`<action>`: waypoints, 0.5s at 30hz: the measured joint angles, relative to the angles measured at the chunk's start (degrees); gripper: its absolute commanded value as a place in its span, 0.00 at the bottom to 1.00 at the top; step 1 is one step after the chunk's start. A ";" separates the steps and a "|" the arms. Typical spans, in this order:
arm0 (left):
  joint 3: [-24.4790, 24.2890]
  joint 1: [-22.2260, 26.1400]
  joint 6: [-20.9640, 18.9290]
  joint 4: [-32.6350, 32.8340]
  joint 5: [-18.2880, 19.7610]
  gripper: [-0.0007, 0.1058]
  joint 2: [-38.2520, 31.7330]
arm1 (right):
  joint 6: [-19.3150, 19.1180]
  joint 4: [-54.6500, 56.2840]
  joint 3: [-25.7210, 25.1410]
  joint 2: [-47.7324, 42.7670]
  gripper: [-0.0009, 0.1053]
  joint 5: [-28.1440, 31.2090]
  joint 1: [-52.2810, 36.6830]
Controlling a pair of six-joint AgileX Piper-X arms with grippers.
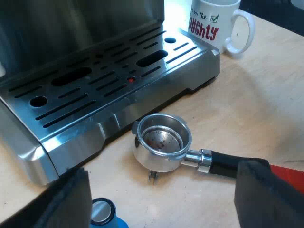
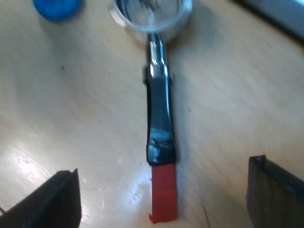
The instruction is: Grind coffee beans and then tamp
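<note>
Left gripper (image 1: 164,192), right gripper (image 2: 164,171) both apart, empty. Portafilter (image 1: 162,142) loose beside espresso machine (image 1: 95,85); from right wrist, handle (image 2: 159,118) runs to 6 o'clock.

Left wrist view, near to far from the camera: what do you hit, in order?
blue tamper → metal holder → mug. The espresso machine runs alongside most of that depth, so it has no clear place in the order.
</note>
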 measured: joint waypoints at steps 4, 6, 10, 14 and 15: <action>0.00 0.00 0.00 0.00 0.00 0.62 0.00 | -2.28 0.00 -1.29 -3.57 0.69 0.00 0.00; 0.00 0.00 0.00 0.00 0.00 0.62 0.00 | -2.50 0.00 -1.85 -5.92 0.69 0.00 0.00; 0.00 0.00 0.00 0.00 0.00 0.62 0.00 | -2.59 0.00 -2.06 -9.11 0.69 -0.31 0.00; 0.00 0.00 0.00 0.00 0.00 0.62 0.00 | -2.68 0.00 -2.14 -12.14 0.68 -1.80 0.00; 0.00 0.00 0.00 0.00 0.00 0.62 0.00 | -2.68 0.00 -2.14 -12.93 0.66 -1.80 0.00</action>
